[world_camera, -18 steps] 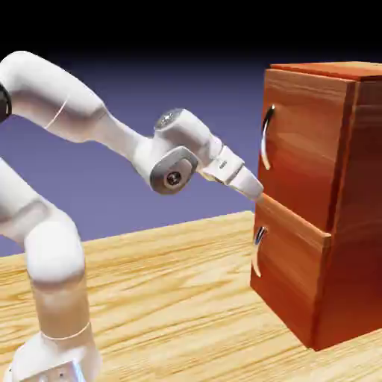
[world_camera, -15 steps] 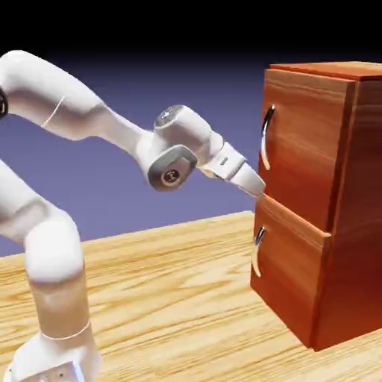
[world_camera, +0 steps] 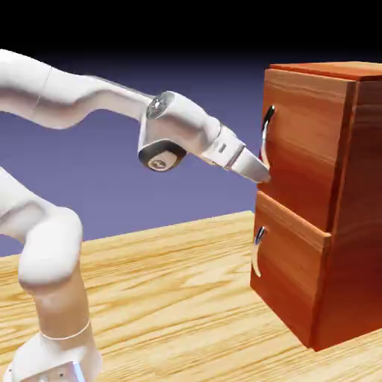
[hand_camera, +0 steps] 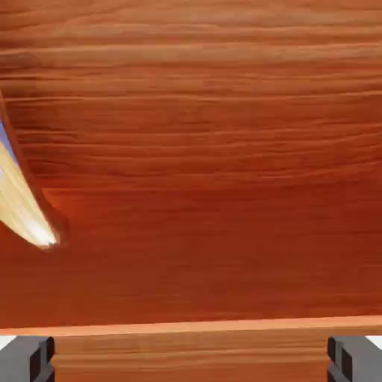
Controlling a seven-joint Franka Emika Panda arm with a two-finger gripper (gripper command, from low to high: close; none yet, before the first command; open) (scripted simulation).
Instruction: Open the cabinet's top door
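Gripper at top door, handle not yet gripped
Cabinet (world_camera: 321,201) fills frame right; gripper (world_camera: 260,173), jaws wide and empty, sits low beside the top door (world_camera: 298,142) handle (world_camera: 265,138), apparently positioning for a pull

Light wooden tabletop (world_camera: 171,298) with wavy, darker grain lines fills lower part of exterior view, surface bare. Plain blue-violet backdrop (world_camera: 149,186) behind, fading to black along top edge. Hand view: lower end of shiny top door handle, reflecting pale wood and blue, visible at left edge.
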